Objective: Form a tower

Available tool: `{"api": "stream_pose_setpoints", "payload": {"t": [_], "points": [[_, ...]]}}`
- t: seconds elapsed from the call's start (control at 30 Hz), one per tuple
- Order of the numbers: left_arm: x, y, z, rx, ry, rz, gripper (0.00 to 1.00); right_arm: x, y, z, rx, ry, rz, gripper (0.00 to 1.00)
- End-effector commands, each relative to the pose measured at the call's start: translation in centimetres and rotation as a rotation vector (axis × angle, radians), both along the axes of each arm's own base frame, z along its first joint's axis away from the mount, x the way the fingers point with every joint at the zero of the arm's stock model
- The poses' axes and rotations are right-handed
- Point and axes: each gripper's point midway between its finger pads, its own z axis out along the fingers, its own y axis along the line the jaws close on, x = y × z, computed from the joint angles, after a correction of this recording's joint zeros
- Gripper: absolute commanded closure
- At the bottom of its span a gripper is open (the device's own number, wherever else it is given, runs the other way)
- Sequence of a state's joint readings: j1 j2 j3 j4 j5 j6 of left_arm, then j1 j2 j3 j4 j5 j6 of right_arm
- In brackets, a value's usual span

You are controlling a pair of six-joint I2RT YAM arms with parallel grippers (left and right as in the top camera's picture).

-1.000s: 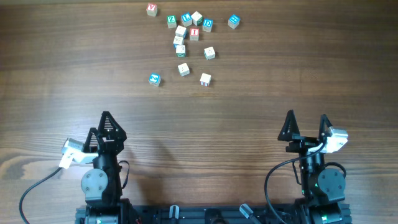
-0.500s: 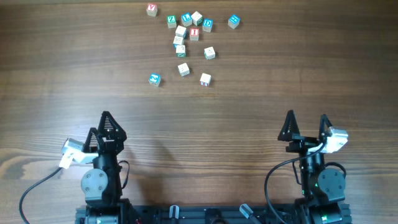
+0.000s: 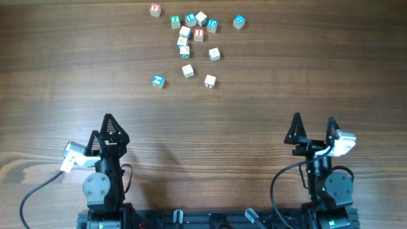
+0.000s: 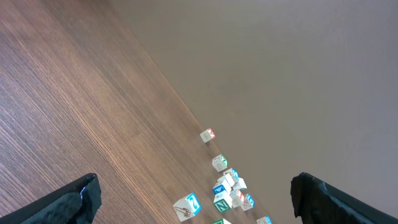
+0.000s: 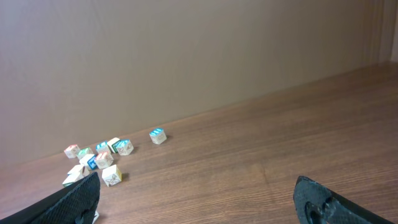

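Both arms sat parked at the near edge of the counter (image 3: 254,95), well apart from every cube.

Left pincer (image 3: 102,125): jaws spread wide, nothing between them. Its wrist camera showed the two dark fingertips at the bottom corners, with wood, cubes and the wall visible beyond the gap.

Right pincer (image 3: 313,117): likewise spread wide and empty, fingertips at the bottom corners of its own view.

The tower (image 3: 184,41) was at the far side of the counter, near the middle, reading from above as a short line of pale cubes one cube wide. I could not tell from these views whether it stood upright or lay flat.

Loose cubes lay around it:
- a tight group (image 3: 201,19) just beyond its far end, with green, blue and red faces
- a red-marked cube (image 3: 155,9) off to the left
- a blue cube (image 3: 238,21) off to the right
- a blue-marked cube (image 3: 158,81) and two pale ones (image 3: 187,70) (image 3: 210,81) on the near side
- another pale cube (image 3: 214,54) just right of the tower
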State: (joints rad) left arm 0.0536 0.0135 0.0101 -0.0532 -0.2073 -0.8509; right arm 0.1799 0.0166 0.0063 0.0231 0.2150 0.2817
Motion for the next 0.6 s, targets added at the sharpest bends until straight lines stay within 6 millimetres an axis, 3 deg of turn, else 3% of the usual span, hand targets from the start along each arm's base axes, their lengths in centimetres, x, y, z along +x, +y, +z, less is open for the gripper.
{"api": "stream_pose_setpoints", "payload": {"t": [0.0, 0.57], "points": [[0.0, -0.08, -0.01, 0.015, -0.001, -0.007, 0.0, -0.02, -0.34, 0.11, -0.016, -0.005, -0.018, 0.0], [0.0, -0.08, -0.01, 0.015, -0.001, -0.007, 0.0, -0.02, -0.34, 0.11, -0.016, -0.005, -0.018, 0.0]]}}
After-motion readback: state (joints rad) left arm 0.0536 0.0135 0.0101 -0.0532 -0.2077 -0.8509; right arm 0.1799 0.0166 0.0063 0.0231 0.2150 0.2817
